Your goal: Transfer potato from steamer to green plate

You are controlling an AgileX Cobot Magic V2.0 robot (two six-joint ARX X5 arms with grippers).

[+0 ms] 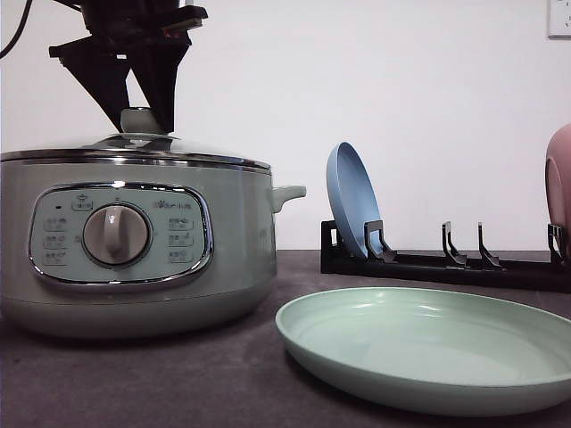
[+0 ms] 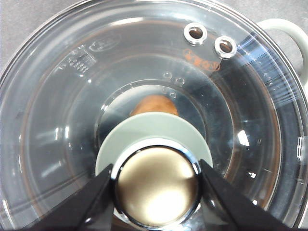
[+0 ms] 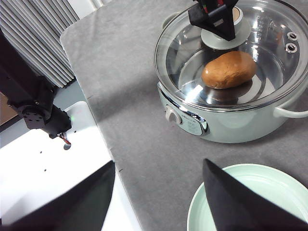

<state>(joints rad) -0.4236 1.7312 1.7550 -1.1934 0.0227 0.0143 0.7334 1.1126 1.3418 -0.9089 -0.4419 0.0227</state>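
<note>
Plain white wall (image 1: 410, 80) behind, grey cloth-covered table (image 3: 125, 96), black dish rack (image 1: 446, 263) at rear w/ blue plate (image 1: 351, 201) upright — ribbed grey panel (image 3: 33, 38) beside table.

Left claw (image 2: 156, 185) astride lid knob (image 2: 157, 185), potato (image 2: 154, 104) beneath

The front camera sits low, almost at desk (image 1: 178, 383) height, looking forward, with the steamer (image 1: 134, 241) close. The left wrist camera looks straight down, very near the steamer's glass lid (image 2: 144, 86) and knob (image 2: 157, 185). The right wrist camera hangs higher and farther off, looking down obliquely. All three views share the steamer; front and right wrist also share the green plate (image 1: 428, 348).
</note>
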